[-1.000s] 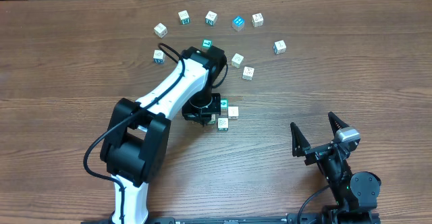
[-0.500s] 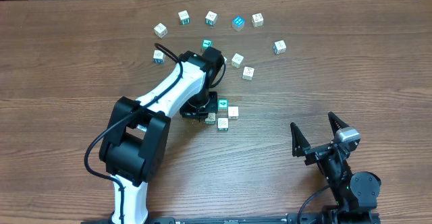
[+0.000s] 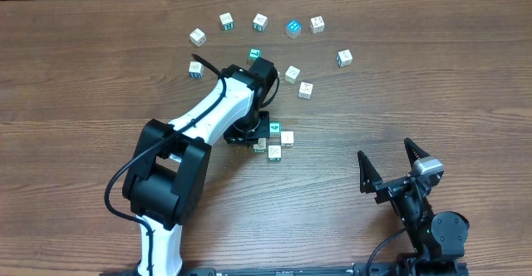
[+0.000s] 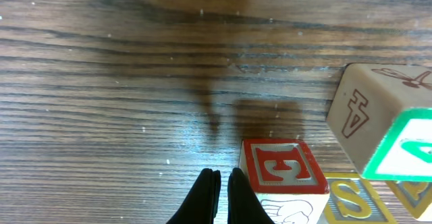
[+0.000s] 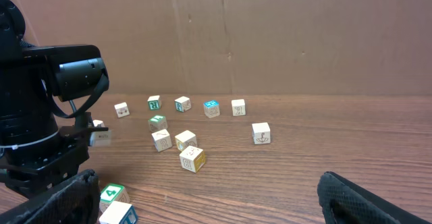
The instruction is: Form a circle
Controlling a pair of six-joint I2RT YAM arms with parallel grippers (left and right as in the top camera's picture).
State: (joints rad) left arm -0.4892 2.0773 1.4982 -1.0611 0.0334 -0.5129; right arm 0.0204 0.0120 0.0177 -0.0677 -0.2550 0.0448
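Observation:
Small lettered cubes lie in a loose arc at the far middle of the table, from one cube [image 3: 197,36] through a teal one [image 3: 293,28] to another [image 3: 344,57]. A tight cluster of cubes [image 3: 274,140] lies nearer. My left gripper [image 3: 248,132] stands low at that cluster's left side. In the left wrist view the left gripper [image 4: 219,191] is shut with nothing between its fingers, its right finger against a red "E" cube [image 4: 282,173]. A green-framed cube [image 4: 388,126] sits to the right. My right gripper [image 3: 394,165] rests open near the front right, holding nothing.
Three more cubes [image 3: 292,74], [image 3: 306,89], [image 3: 254,55] lie inside the arc, behind the left wrist. Another cube [image 3: 195,68] sits left of the arm. A brown cardboard wall [image 5: 270,28] stands along the table's far edge.
The left wrist has edged slightly away from the front, and one more cube of the cluster now shows at its right side. The right arm has not moved.

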